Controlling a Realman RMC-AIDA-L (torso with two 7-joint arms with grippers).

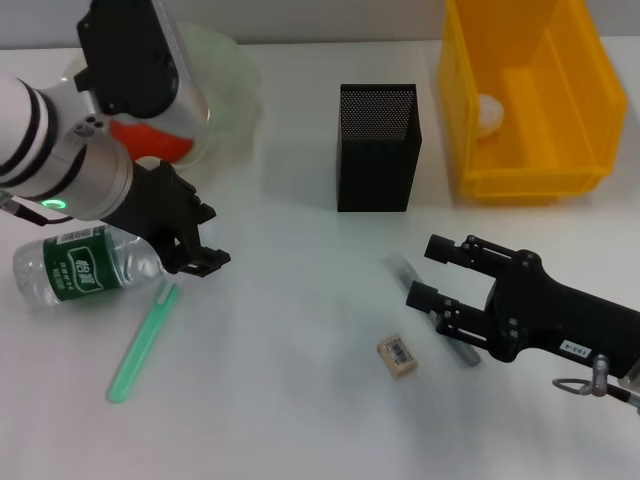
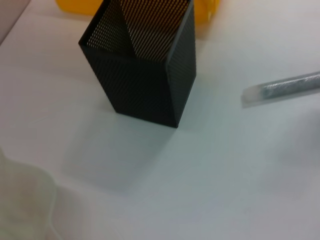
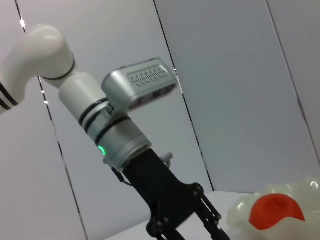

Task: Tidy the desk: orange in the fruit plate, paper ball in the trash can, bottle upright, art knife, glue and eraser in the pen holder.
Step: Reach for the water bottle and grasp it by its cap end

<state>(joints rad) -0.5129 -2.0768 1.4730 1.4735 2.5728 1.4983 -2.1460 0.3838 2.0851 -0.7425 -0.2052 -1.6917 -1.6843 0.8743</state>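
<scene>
The orange (image 1: 150,140) lies in the pale green fruit plate (image 1: 228,75) at the back left, half hidden by my left arm. The bottle (image 1: 75,265) lies on its side at the left. My left gripper (image 1: 203,260) stands open at its cap end, and the cap is hidden. The green glue (image 1: 143,342) lies just in front of the bottle. My right gripper (image 1: 427,271) is open over the grey art knife (image 1: 405,270). The eraser (image 1: 396,356) lies to its left. The pen holder (image 1: 378,147) stands mid-back. A white paper ball (image 1: 487,112) sits in the yellow trash can (image 1: 530,160).
The left wrist view shows the pen holder (image 2: 145,75), one end of the art knife (image 2: 282,87) and a corner of the trash can (image 2: 202,12). The right wrist view shows my left arm (image 3: 115,135), the orange (image 3: 275,210) and the fruit plate (image 3: 240,214).
</scene>
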